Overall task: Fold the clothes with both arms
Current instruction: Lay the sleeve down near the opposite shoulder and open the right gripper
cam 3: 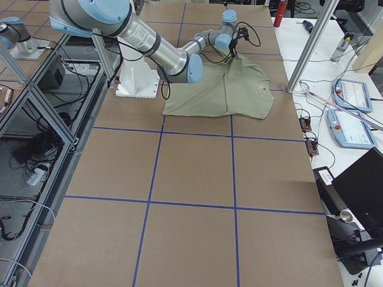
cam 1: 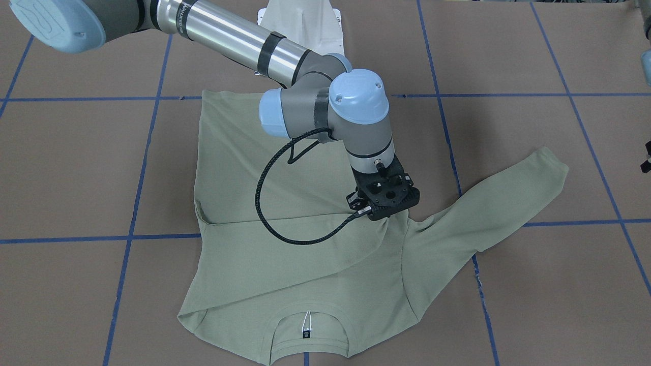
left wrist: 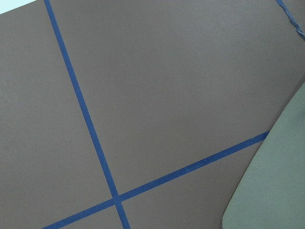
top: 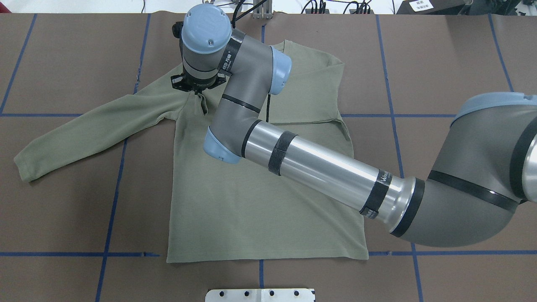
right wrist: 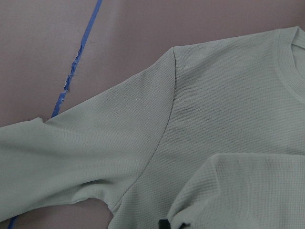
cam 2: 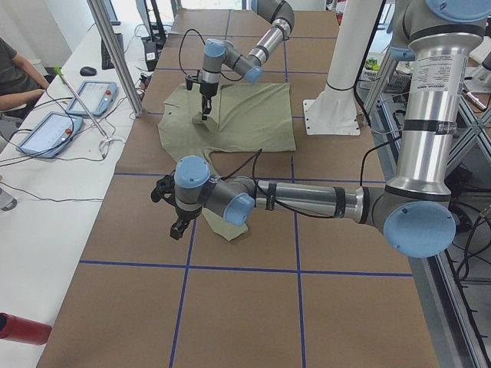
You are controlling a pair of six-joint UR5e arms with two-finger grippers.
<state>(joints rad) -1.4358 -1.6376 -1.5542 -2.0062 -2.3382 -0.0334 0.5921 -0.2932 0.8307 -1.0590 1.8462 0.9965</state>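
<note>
Found the sage-green shirt [top: 251, 201] spread flat on the brown table [top: 440, 63], hem toward the robot's base, one sleeve [top: 84, 130] stretched out to the robot's left, the other sleeve [top: 310, 100] folded across the chest. Logged the right gripper [cam 1: 387, 208] clamped on a puckered peak of shirt cloth where the outstretched sleeve joins the body. Spotted the left gripper [cam 2: 176, 228] hovering above the table near that sleeve's cuff; its fingers are parted wide.
</note>
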